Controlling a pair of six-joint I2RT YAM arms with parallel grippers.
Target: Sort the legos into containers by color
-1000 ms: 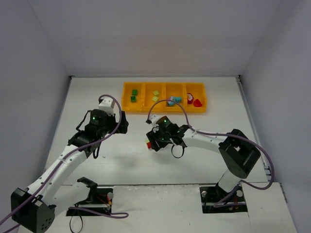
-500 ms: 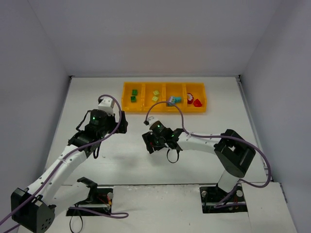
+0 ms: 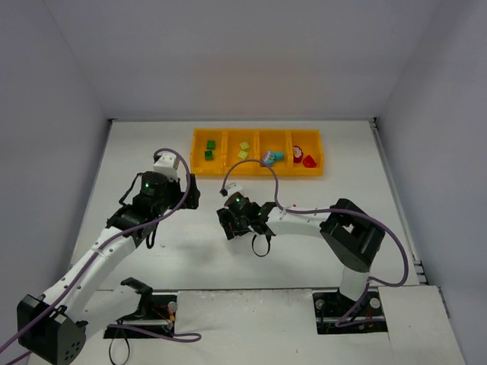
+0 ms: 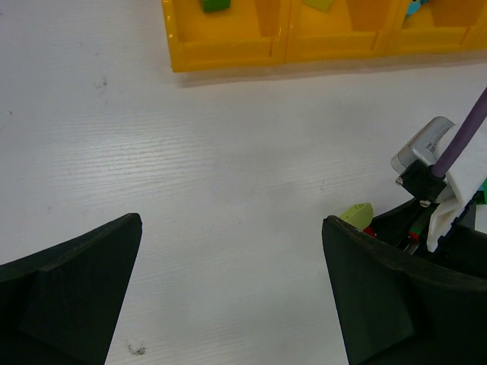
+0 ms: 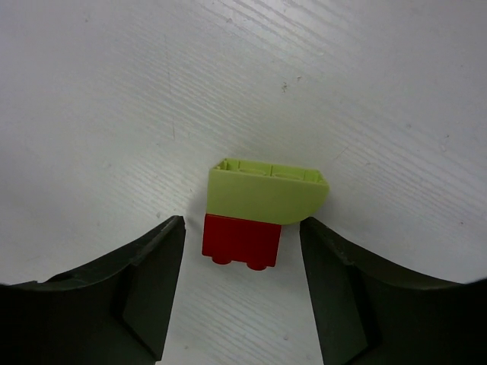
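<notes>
Containers tray [image 3: 228,172] sits at twelve o'clock on the white table [image 3: 137,152]: dark green legos [image 3: 209,149], lime legos [image 3: 243,149], teal-blue legos [image 3: 272,157] and red legos [image 3: 305,160] run nine to three. Left gripper [image 4: 232,228] at nine o'clock of centre, claw spread wide, empty. Right gripper [image 5: 242,221] mid-table, claw spread, straddling untouched a lime wedge [image 5: 266,194] butting a red brick [image 5: 240,242] at its six o'clock
</notes>
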